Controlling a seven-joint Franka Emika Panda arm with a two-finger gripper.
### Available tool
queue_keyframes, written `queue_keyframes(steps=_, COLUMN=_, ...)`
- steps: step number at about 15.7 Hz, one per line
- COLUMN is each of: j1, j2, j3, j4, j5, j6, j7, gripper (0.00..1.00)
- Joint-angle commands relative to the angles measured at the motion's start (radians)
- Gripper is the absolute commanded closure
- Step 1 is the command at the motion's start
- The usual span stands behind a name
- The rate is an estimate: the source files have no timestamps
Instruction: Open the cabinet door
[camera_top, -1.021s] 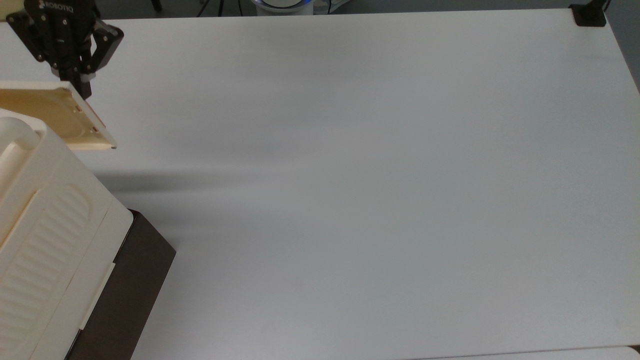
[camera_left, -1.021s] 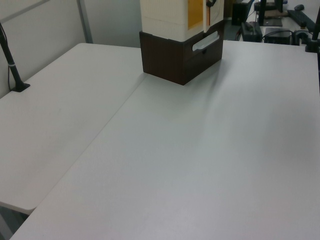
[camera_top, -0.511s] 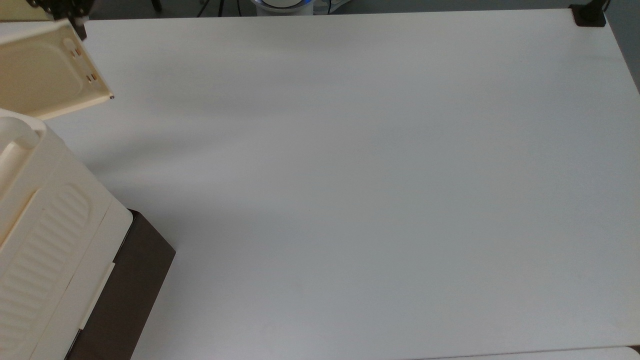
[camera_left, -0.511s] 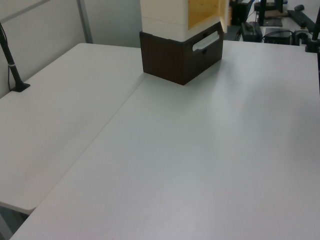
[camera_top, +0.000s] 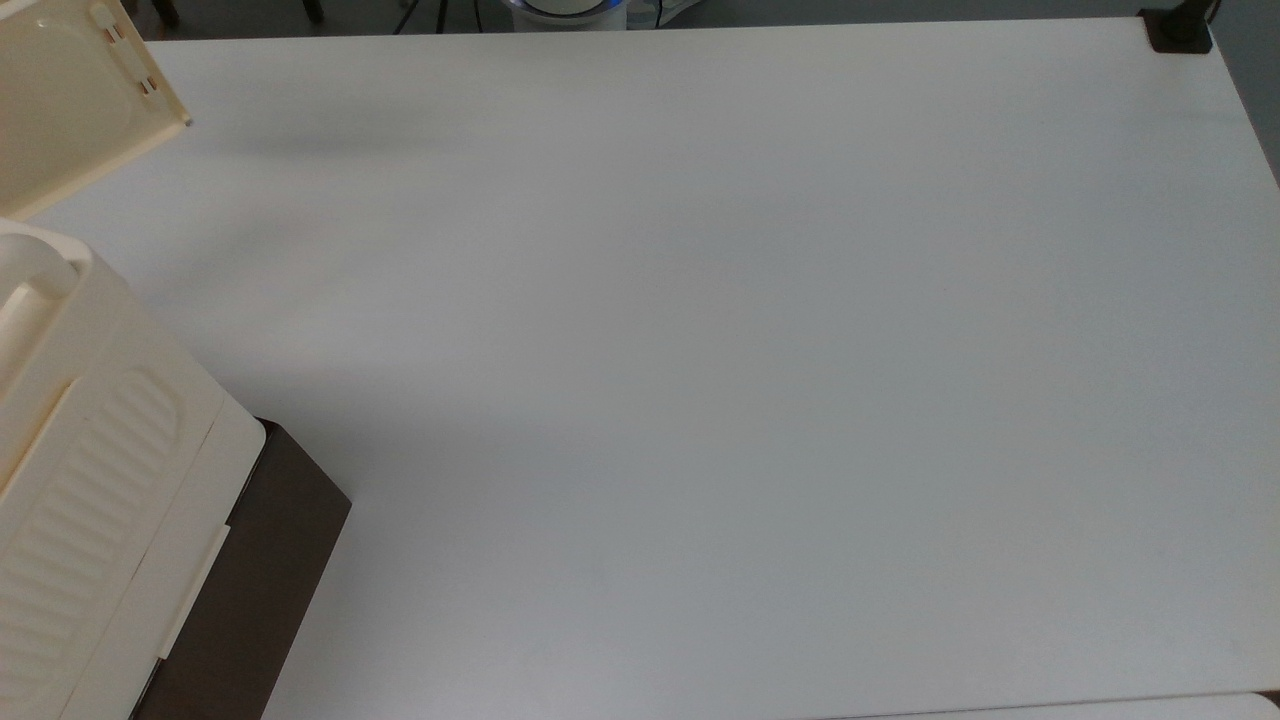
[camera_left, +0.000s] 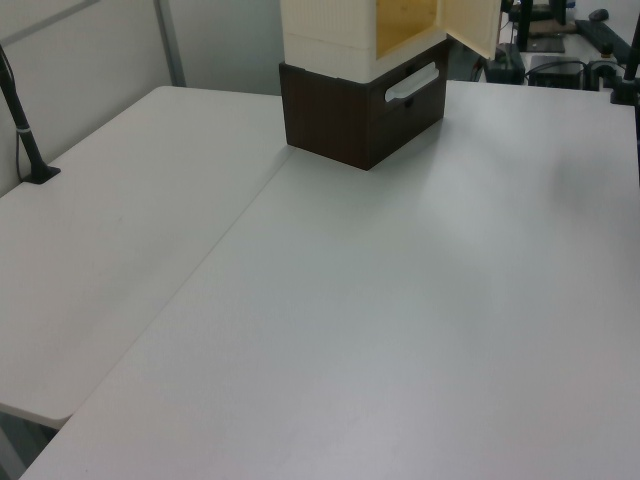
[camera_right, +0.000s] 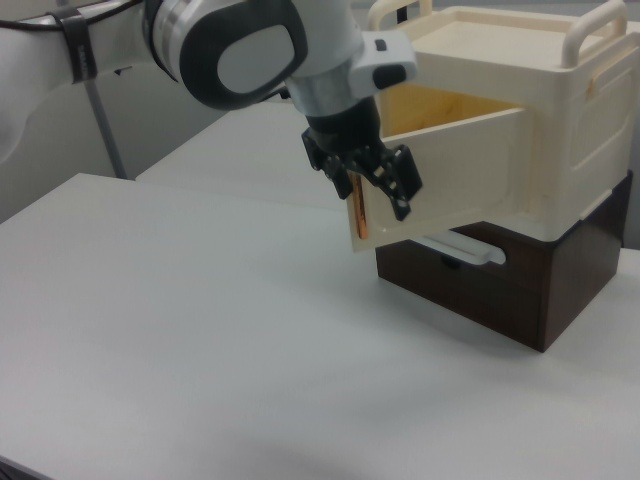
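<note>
The cabinet (camera_right: 575, 95) is a cream box on a dark brown base (camera_right: 500, 285), standing at the right view's right. Its cabinet door (camera_right: 450, 178) is swung wide open, showing a yellow-tan interior (camera_right: 440, 103). My gripper (camera_right: 372, 200) sits at the door's free edge, with a finger on each side of it, opening to let go of the panel. In the top view the cabinet (camera_top: 100, 480) is at the lower left, and the cabinet door (camera_top: 60, 90) shows its tan inner face at the upper left corner. In the left view the cabinet door (camera_left: 472, 22) sticks out to the right of the cabinet (camera_left: 330, 25).
The white table (camera_top: 700, 350) stretches wide to the top view's right. A black clamp (camera_top: 1178, 30) sits at its far right corner. A black post (camera_left: 25, 130) stands at the left view's left edge. The arm (camera_right: 250, 50) reaches in from the right view's upper left.
The door has swung further open, toward the top view's upper left. The gripper went with it and left the top view.
</note>
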Motion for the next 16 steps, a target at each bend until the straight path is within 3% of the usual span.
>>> queue_keyframes(steps=1, j1=-0.053, j2=-0.005, j3=-0.017, j4=-0.003, j5=-0.009, j6=-0.007, j7=-0.069, gripper=0.00)
queue_keyframes(steps=8, j1=-0.078, j2=-0.046, j3=-0.126, j4=0.022, j5=-0.009, j6=-0.056, j7=-0.184, gripper=0.00)
queue_keyframes(steps=16, j1=-0.049, j2=-0.151, j3=-0.111, j4=0.063, j5=0.008, j6=-0.263, j7=-0.146, gripper=0.00)
